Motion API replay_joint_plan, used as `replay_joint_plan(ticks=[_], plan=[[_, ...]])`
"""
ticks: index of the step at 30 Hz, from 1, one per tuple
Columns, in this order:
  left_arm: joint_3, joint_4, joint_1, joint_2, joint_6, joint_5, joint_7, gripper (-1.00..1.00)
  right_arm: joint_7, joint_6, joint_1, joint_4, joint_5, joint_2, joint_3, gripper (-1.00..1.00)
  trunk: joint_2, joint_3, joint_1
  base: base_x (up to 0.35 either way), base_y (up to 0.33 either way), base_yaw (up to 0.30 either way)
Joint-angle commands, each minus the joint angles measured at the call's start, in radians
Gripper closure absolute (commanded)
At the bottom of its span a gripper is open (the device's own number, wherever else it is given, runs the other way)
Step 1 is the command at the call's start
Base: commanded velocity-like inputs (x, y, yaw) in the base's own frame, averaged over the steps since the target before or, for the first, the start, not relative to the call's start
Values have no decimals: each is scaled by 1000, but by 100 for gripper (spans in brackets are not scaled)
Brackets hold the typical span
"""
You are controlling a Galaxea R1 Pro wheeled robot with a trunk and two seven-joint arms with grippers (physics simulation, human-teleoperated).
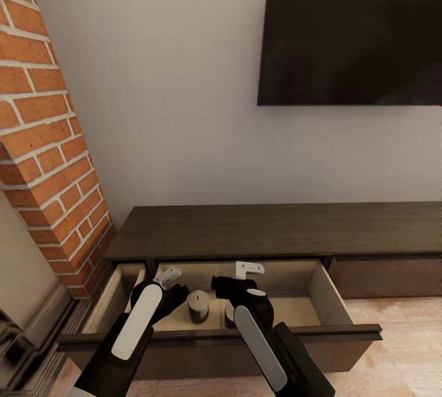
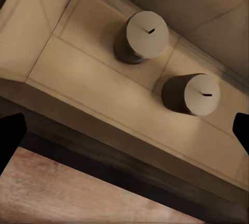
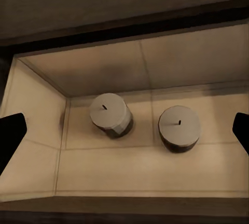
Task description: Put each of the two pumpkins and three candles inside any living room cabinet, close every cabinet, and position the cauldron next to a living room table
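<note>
The black right gripper (image 1: 245, 279) is hiding most of the second stubby grey candle (image 1: 229, 317), while the picture's edge is cutting off the long dark-brown wooden cabinet (image 1: 393, 225).

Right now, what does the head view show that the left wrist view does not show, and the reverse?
Head view alone: the wall-mounted dark screen, the brick column, the cabinet top, and both arms over the open drawer. The right arm partly hides one candle there.

Left wrist view alone: both candle tops with wicks, and the wooden floor below the drawer front.

Both: the pale drawer inside and the standing candles.
</note>
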Motion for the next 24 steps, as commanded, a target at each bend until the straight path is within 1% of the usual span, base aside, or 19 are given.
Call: replay_joint_plan(ticks=[1,6,12,24], plan=[[0,-1,-1,0,3,6,8,-100,-10,2,-1,-1,-9,0,1,-100,7,2,-4,-14,0,0],[-1,-1,-1,0,4,6,8,-100,-12,3,-1,-2,-8,0,2,-100,42,18,-23,-5,0,0],[-1,-1,-1,0,4,6,8,-100,-10,32,-1,-2,-8,0,1,-100,84,37,-46,0,0,0],[-1,-1,-1,0,4,6,8,-100,-10,34,-1,-1,-12,1,-3,-100,168,74,-92,0,0,0]])
